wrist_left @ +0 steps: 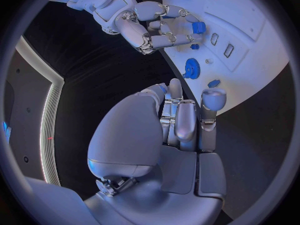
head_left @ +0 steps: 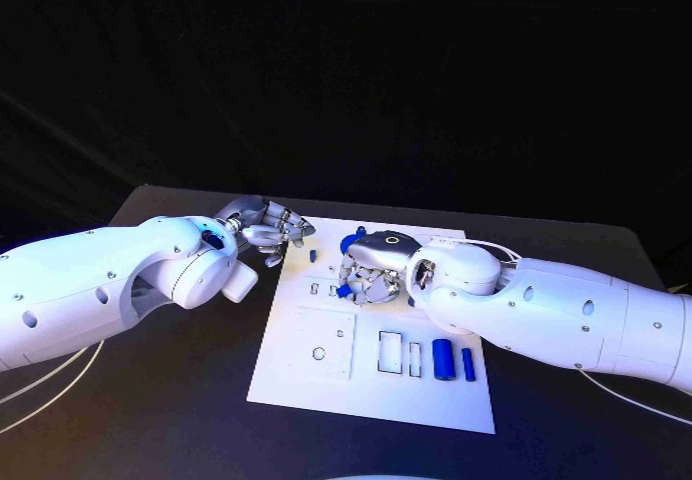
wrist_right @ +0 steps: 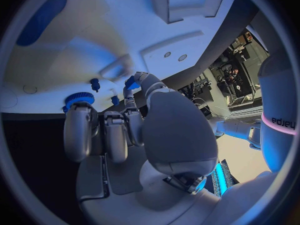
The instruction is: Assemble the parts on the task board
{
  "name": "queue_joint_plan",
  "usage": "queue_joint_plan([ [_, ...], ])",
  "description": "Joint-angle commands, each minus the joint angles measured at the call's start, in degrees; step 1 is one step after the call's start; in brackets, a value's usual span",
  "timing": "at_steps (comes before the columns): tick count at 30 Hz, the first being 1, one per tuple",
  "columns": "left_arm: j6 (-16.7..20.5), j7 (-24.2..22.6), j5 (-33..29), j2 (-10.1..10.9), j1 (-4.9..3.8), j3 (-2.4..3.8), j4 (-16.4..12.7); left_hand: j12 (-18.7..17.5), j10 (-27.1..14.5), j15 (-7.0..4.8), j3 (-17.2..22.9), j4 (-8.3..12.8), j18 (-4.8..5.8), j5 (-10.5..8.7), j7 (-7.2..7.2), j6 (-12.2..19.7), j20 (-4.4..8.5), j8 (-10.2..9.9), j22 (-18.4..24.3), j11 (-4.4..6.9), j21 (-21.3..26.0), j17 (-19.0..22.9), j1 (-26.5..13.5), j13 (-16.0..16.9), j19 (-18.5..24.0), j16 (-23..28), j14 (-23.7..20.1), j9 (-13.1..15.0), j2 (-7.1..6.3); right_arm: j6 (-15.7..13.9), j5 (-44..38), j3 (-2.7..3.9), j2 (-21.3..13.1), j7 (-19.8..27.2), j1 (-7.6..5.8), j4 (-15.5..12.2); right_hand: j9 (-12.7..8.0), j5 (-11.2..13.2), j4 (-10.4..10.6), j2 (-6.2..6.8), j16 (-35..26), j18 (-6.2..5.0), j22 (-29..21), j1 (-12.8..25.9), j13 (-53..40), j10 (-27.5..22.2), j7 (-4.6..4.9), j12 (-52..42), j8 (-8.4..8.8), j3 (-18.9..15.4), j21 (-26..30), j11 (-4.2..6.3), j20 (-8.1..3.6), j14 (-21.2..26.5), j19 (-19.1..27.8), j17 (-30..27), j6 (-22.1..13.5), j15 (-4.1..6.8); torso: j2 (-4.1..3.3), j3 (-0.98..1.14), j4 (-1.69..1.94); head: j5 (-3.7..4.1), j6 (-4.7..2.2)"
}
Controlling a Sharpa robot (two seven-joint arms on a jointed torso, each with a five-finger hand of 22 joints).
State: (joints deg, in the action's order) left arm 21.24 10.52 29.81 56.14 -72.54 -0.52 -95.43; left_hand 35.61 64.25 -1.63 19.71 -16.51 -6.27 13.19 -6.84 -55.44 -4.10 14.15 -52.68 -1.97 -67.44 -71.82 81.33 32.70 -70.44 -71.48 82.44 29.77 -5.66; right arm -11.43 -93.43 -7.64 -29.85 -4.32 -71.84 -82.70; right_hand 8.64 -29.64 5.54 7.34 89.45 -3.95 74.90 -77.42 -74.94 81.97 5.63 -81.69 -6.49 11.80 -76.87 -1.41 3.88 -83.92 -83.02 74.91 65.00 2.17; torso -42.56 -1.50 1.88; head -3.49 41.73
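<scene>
Black table (head_left: pixel 173 420), white task board (head_left: pixel 310 375) — two blue cylinders (head_left: pixel 454 360)

white task board (head_left: pixel 325 375), blue parts (head_left: pixel 443 359), black table (head_left: pixel 173 420), silver robot hand (head_left: pixel 268 228)

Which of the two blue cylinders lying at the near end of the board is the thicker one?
The left of the pair, the thicker blue cylinder, beside the rectangular slots. The slimmer blue cylinder lies parallel, nearer the task board edge under the right arm.

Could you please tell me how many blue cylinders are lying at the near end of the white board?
2: a thicker cylinder and a thinner cylinder beside it, near the board's right edge; the arms may hide others.
</scene>
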Motion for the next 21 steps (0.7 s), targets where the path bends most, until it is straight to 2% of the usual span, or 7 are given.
queue_joint_plan([
  [1,-1.35,0.21,-0.36,-0.12,-0.03,-0.22,-0.10,-0.30,-0.23,0.13,0.35,0.07,-0.94,0.08,0.06,0.52,0.06,0.06,-0.25,-0.23,0.11,0.03,-0.06,-0.09,-0.45,0.17,-0.15,-0.01,-0.40,-2.97,0.52,0.01,-0.48,0.27,0.00,-0.74,0.02,-0.55,0.31,0.10,-0.07,1.04,8.18,0.55,-5.79,0.57,0.27,0.14,-0.31,0.31,-0.40,0.03,0.04,-5.75,-0.51,13.81,0.25,0.18,0.03,-0.03,-0.06,-0.04,-0.12],
  [7,-1.83,0.33,-0.36,-0.25,0.04,-0.76,0.00,-0.27,-0.19,0.16,0.39,0.05,-0.59,0.06,0.06,0.46,0.04,0.10,-2.02,-0.25,-0.97,-0.03,-0.20,-0.19,-1.44,0.10,-0.12,-0.04,-0.62,-4.33,0.61,0.05,-1.76,-0.42,-0.10,-2.21,0.09,-0.90,0.47,0.26,-0.05,1.10,8.35,0.88,-5.87,0.68,0.23,0.08,-0.35,0.47,-0.67,0.07,0.02,-5.76,-0.67,13.85,0.29,0.20,0.06,-0.01,-0.10,-0.13,-0.29],
  [16,-2.34,0.27,-0.36,-0.12,0.08,-0.97,0.06,-0.22,-0.10,0.19,0.45,-0.05,-0.57,0.03,-0.03,0.61,0.02,-0.04,-2.18,-0.30,-1.08,0.04,-0.62,-0.40,-1.65,0.19,-0.15,-0.25,-1.05,-6.12,1.15,0.19,-3.71,-0.66,-0.24,-4.44,0.12,-1.03,0.50,0.29,-0.08,1.14,8.47,0.94,-5.88,0.71,0.20,0.07,-0.37,0.55,-0.87,0.09,0.02,-5.75,-0.78,13.78,0.32,0.21,-0.01,-0.01,-0.05,-0.16,-0.56],
  [21,-3.09,0.48,-0.27,-0.26,0.17,-1.12,0.13,-0.07,0.05,0.26,0.16,-0.04,-0.55,-0.06,0.01,0.19,-0.05,0.09,-2.28,-0.33,-1.10,0.07,-1.59,-0.70,-1.80,0.23,-0.16,-0.50,-1.86,-7.20,2.54,0.31,-4.64,-0.91,-0.31,-5.09,0.13,-1.07,0.51,0.29,-0.09,1.21,8.62,0.95,-5.94,0.75,0.18,0.02,-0.38,0.58,-1.14,0.10,0.02,-5.74,-0.92,13.76,0.34,0.22,-0.02,-0.01,-0.07,-0.17,-0.57],
])
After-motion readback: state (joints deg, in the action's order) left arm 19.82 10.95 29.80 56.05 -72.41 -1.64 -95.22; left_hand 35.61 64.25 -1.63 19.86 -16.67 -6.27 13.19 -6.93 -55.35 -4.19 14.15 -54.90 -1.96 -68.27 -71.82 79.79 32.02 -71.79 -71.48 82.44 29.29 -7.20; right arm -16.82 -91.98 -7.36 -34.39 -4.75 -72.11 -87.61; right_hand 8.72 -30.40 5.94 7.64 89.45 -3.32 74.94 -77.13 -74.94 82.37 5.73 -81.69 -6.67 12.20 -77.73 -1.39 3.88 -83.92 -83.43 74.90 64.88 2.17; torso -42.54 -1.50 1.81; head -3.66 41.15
